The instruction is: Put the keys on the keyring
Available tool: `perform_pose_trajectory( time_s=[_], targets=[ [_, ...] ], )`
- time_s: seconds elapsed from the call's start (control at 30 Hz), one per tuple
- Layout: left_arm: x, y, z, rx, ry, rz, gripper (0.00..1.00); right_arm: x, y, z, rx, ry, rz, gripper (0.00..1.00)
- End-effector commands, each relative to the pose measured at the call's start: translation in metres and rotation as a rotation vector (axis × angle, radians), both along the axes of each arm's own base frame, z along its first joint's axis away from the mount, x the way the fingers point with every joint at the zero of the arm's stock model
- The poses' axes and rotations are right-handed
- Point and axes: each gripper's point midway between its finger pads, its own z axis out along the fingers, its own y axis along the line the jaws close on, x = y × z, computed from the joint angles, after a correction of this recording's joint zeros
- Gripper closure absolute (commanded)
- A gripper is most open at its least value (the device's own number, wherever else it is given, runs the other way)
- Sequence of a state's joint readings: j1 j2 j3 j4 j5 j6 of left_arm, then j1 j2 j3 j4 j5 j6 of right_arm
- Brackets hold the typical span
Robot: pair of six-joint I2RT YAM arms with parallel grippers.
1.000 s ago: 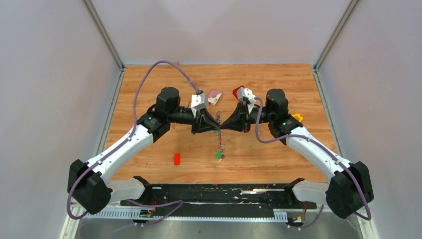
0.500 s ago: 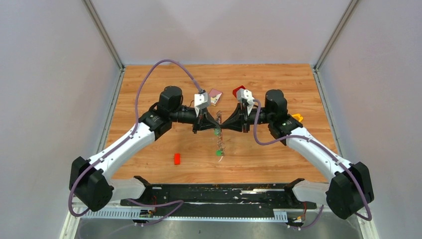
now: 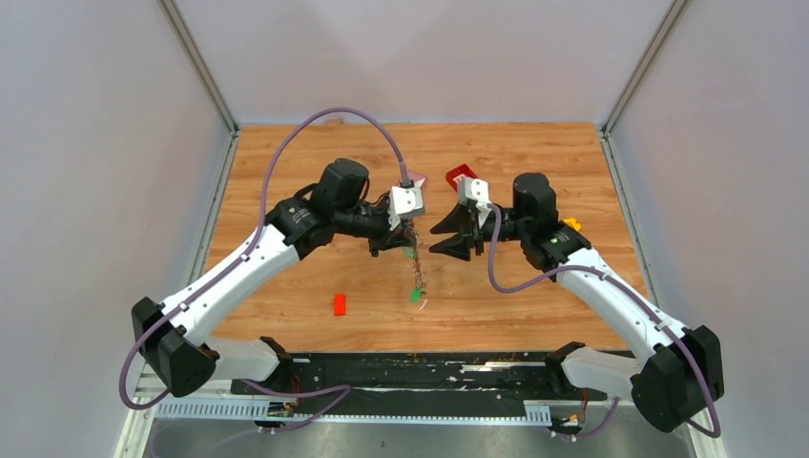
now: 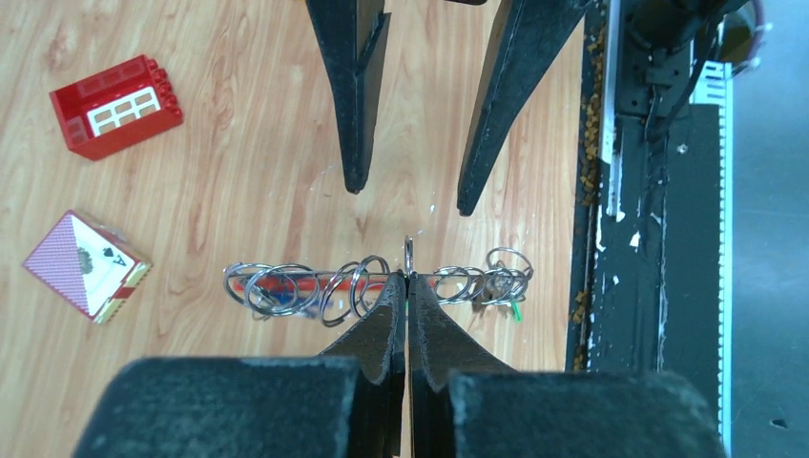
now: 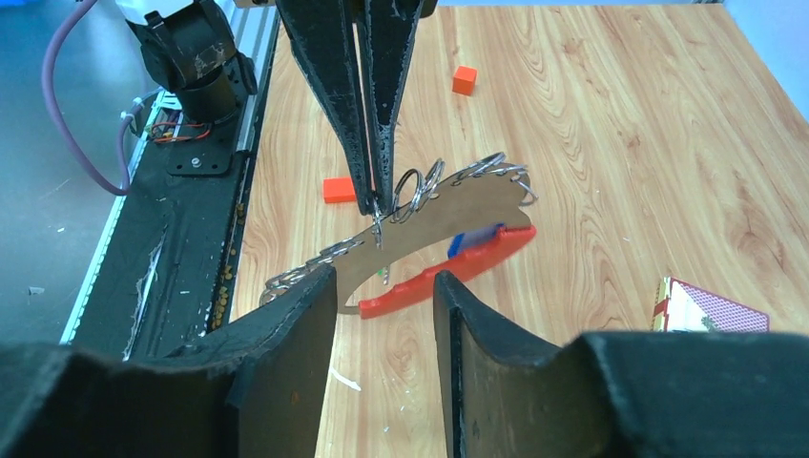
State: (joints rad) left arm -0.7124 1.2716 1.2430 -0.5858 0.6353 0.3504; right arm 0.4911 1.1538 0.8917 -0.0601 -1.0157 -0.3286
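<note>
Wood-grain tabletop (image 3: 534, 286), orange-brown. Pale grey walls on three sides, with metal posts at the two far corners. A black rail (image 3: 420, 367) runs along the near edge with crumbs and scraps on it, and purple cables loop off both arms.

Left claw (image 4: 407, 279) is clenched, its tips pinched on one ring of the keyring (image 4: 286, 289). The keyring is near the middle of the tabletop, and from above it trails from the left claw toward the near edge. It is a line of silver rings with a red curved piece (image 5: 448, 272) along its underside. Cannot tell whether its low end touches the wood.

A green key (image 4: 513, 310) is at the chain's near-edge end. A blue key (image 5: 472, 240) sits against the red curved piece.

Right claw (image 5: 384, 277) is released, jaws apart and grasping nothing. It faces the left claw from the right, just beside the keyring and not touching it.

Red block (image 3: 339, 304) lies left of centre toward the near edge, well apart from the keyring. Orange cube (image 3: 570, 224) is on the left side, under the left arm. Red brick with a white grid (image 4: 114, 105) sits mid-table toward the far edge. Card box (image 4: 86, 262) lies flat near it, mostly hidden under the left wrist from above.
</note>
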Motion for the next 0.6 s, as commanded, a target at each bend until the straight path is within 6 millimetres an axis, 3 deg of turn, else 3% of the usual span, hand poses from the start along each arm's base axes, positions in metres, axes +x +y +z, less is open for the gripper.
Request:
perform_pose_trajectory(
  time_s=[0.0, 0.4, 0.57],
  targets=[
    [0.000, 0.001, 0.011, 0.073, -0.081, -0.002, 1.00, -0.006, 0.005, 0.017, 0.024, -0.072, 0.048, 0.58],
    [-0.012, -0.010, 0.013, 0.065, -0.067, -0.044, 1.00, -0.026, 0.015, 0.014, 0.035, -0.054, 0.156, 0.67],
    [-0.016, -0.012, 0.014, 0.052, -0.057, -0.059, 1.00, -0.025, 0.019, 0.008, 0.026, -0.038, 0.161, 0.70]
  ],
)
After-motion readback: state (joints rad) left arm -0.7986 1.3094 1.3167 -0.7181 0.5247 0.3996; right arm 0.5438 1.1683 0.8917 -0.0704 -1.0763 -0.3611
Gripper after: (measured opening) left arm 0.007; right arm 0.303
